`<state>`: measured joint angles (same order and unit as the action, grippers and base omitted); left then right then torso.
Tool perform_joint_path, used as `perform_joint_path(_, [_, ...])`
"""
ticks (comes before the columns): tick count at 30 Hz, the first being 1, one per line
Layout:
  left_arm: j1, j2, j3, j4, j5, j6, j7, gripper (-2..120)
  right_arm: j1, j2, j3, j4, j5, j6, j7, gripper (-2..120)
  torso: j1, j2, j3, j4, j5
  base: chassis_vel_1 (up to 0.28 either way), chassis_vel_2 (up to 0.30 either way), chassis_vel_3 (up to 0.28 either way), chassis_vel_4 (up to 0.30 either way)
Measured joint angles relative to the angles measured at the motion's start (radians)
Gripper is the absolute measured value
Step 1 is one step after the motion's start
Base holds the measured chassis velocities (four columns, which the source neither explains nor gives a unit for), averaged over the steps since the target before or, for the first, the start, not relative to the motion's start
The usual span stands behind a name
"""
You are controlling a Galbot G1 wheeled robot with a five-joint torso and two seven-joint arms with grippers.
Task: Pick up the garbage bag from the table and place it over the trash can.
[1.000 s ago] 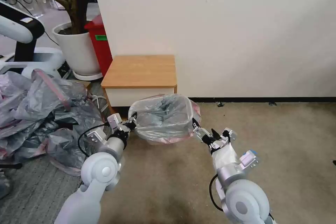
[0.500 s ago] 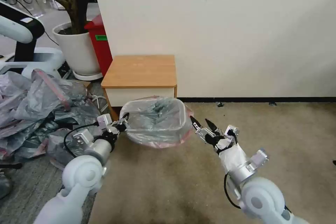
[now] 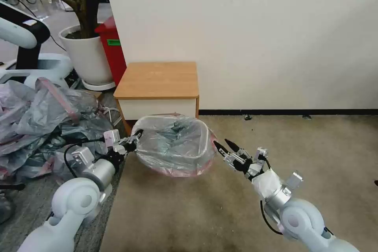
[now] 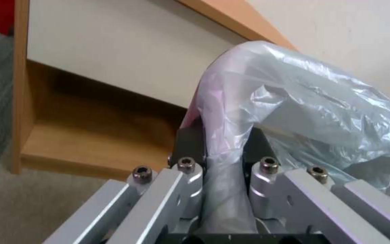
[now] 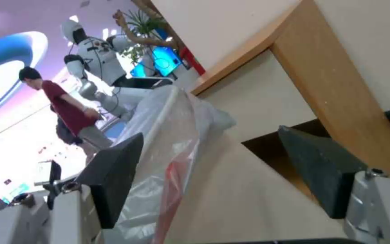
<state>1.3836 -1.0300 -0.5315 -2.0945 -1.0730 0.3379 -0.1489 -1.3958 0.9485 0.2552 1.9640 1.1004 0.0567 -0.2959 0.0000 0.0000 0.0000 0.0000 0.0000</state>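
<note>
The left gripper [image 3: 136, 137] is clamped on a fold of the garbage bag [image 3: 173, 145], which is draped right over the trash can [image 3: 202, 141] on the carpet in front of the table [image 3: 157, 80]. The can's body is hidden under plastic, with its rim just showing through. The right gripper [image 3: 222, 146] sits just beside the bag's right side, its fingers spread apart and holding nothing.
</note>
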Motion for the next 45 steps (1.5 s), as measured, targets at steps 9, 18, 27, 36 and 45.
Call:
perform_joint_path(9, [0.007, 0.003, -0.011, 0.013, 0.004, -0.012, 0.024, 9, -0.023, -0.012, 0.008, -0.02, -0.002, 0.007, -0.019, 80, 0.0, 0.0, 0.0, -0.0001, 0.0001, 0.0, 0.0, 0.0, 0.0])
perform_joint_path(18, [0.019, 0.004, -0.006, 0.006, 0.023, -0.014, 0.032, 9, 0.0, -0.053, -0.017, -0.057, 0.031, -0.001, -0.14, 79, 0.0, 0.0, 0.0, 0.0, 0.0001, 0.0, 0.0, 0.0, 0.0])
perform_joint_path(27, [0.017, 0.005, 0.001, 0.003, 0.031, -0.014, 0.039, 9, 0.049, -0.088, -0.043, -0.101, 0.054, -0.033, -0.227, 70, 0.0, 0.0, 0.0, 0.0, 0.0001, 0.0, 0.0, 0.0, 0.0])
perform_joint_path(36, [0.006, 0.003, 0.014, 0.012, 0.04, -0.014, 0.043, 9, 0.072, -0.102, -0.054, -0.132, 0.067, -0.046, -0.277, 59, 0.0, 0.0, 0.0, 0.0, 0.0001, 0.0, 0.0, 0.0, 0.0])
perform_joint_path(45, [-0.005, 0.002, 0.024, 0.018, 0.046, -0.014, 0.043, 9, 0.094, -0.103, -0.065, -0.141, 0.075, -0.051, -0.307, 37, 0.0, 0.0, 0.0, 0.0, 0.0, 0.0, 0.0, 0.0, 0.0])
